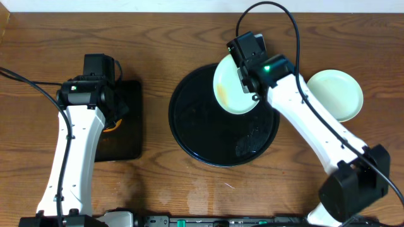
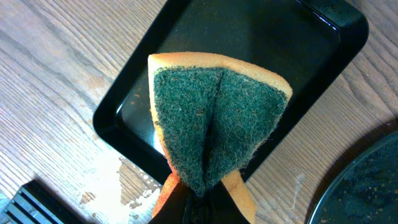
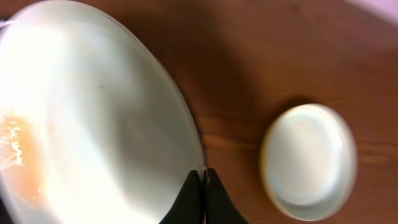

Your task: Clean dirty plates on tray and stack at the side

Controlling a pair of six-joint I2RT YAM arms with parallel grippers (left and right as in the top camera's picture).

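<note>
Over the back right of the round black tray (image 1: 189, 135), my right gripper (image 1: 247, 79) is shut on the rim of a pale plate (image 1: 230, 88) with an orange smear on its left side. In the right wrist view the fingertips (image 3: 204, 177) pinch that plate's (image 3: 93, 112) edge. A second pale plate (image 1: 338, 94) lies on the wooden table to the right, also seen from the right wrist (image 3: 308, 162). My left gripper (image 1: 112, 116) is shut on a folded green-and-yellow sponge (image 2: 211, 118) above a rectangular tray.
The small rectangular black tray (image 1: 129, 135) lies on the left of the table, under the sponge (image 2: 280, 37). The round tray's rim (image 2: 367, 186) shows at the left wrist view's lower right. Wet streaks mark the wood near the front.
</note>
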